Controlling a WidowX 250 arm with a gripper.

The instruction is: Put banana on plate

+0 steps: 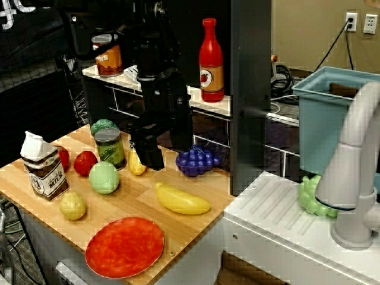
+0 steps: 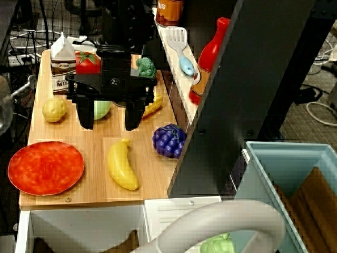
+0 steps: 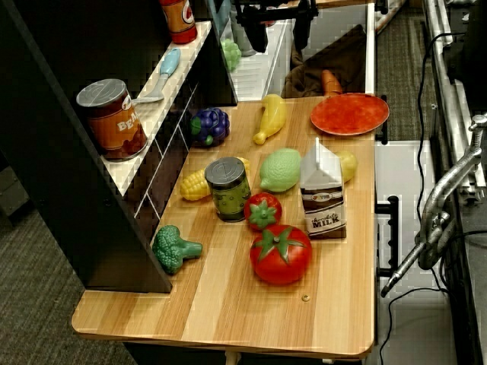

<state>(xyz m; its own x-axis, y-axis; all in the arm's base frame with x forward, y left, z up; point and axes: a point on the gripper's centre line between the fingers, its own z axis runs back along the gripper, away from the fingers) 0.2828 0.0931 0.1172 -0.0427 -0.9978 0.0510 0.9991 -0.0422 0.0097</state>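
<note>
Banana lies just beside plate, claw above.

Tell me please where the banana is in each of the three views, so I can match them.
Front view: banana at lower center, right of and above the plate.
View from above: banana at lower center, right of the plate.
View from the far end: banana near the top, left of the plate.
Shared landmark: purple grapes beside it.

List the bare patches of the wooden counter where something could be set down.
Free: the strip between plate and banana; the near end past the big tomato and broccoli in the end view. Crowded: around the green can, milk carton and corn.
</note>
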